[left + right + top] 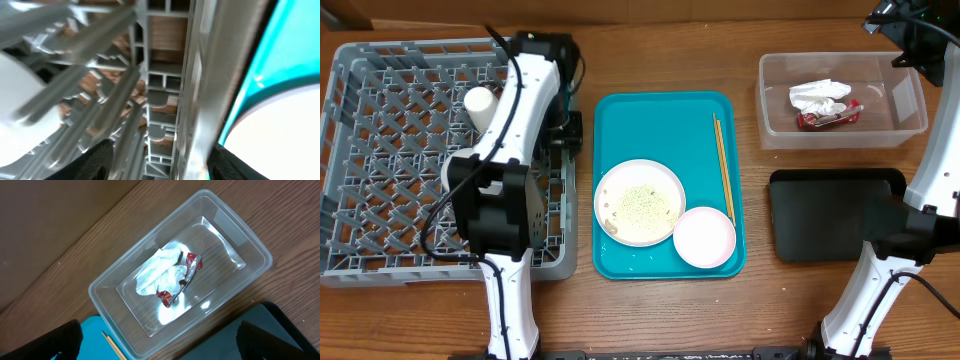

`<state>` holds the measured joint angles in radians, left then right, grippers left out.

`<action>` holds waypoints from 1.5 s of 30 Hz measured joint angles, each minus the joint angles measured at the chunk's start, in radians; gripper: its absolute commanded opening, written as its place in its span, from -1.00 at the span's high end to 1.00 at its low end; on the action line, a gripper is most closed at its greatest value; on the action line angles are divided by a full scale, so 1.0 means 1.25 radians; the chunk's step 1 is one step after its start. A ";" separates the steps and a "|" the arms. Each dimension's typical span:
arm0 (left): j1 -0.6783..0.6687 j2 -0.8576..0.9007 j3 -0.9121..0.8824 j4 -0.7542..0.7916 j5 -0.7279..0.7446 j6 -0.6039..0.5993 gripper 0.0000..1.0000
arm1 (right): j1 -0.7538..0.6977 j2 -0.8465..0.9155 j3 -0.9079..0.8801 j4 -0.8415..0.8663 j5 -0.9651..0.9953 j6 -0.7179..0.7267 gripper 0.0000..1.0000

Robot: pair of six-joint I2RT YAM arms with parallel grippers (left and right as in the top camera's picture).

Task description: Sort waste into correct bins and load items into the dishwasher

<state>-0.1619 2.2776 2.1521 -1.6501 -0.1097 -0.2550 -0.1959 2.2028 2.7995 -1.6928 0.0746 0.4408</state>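
crumpled napkin (155, 272) and red wrapper (193, 263) are seen in the clear tub (227, 235); rice (640, 204) in the white dish (606, 190) is shown only overhead. left tool (162, 162) and right tool (165, 342) are released.

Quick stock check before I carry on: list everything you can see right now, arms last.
dish rack: one, grey, far left
cup: one, white, in the dish rack beside the left arm
serving tray: one, teal, centre
plate: one, pale, on the serving tray, front left
rice grains: a loose scatter, whitish, on the plate
bowl: one, pink, on the serving tray, beside the plate
chopsticks: two, wooden, along the serving tray's right side
tub: one, clear, back right
napkin: one, white, crumpled, in the tub
wrapper: one, red, in the tub against the napkin
black tray: one, in front of the tub
left gripper: open, at the dish rack's wall nearest the serving tray
right gripper: open, above the tub
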 measured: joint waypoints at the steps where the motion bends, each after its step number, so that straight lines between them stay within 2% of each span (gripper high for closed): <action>1: 0.000 0.000 0.031 -0.019 0.001 0.000 -0.18 | 0.000 0.000 0.000 0.000 0.000 0.000 -1.00; 6: -0.002 0.000 0.155 -0.029 0.082 0.006 -0.10 | 0.000 0.000 0.000 0.000 0.000 0.000 -1.00; 11: -0.040 -0.028 0.181 -0.030 0.204 0.043 -0.12 | 0.000 0.000 0.000 0.000 0.000 0.000 -1.00; 18: -0.197 -0.056 0.185 -0.030 0.285 0.075 -0.13 | 0.000 0.000 0.000 0.000 0.000 0.000 -1.00; 19: -0.231 -0.057 0.185 -0.030 0.291 0.079 -0.21 | 0.000 0.000 0.000 0.000 0.000 0.000 -1.00; 23: -0.356 -0.057 0.184 -0.029 0.291 0.091 -0.44 | 0.000 0.000 0.000 0.000 0.000 0.000 -1.00; 31: -0.565 -0.062 0.090 0.004 0.215 0.078 -0.41 | 0.000 0.000 0.000 0.000 0.000 0.000 -1.00; 39: -0.658 -0.062 -0.079 0.114 0.182 0.075 -0.40 | 0.000 0.000 0.000 0.000 0.000 0.000 -1.00; 45: -0.683 -0.062 -0.170 0.190 0.177 0.077 -0.37 | 0.000 0.000 0.000 0.000 0.000 0.000 -1.00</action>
<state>-1.0153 2.2002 1.9392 -1.4120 0.1116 -0.1593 -0.1955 2.2024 2.7995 -1.6928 0.0746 0.4408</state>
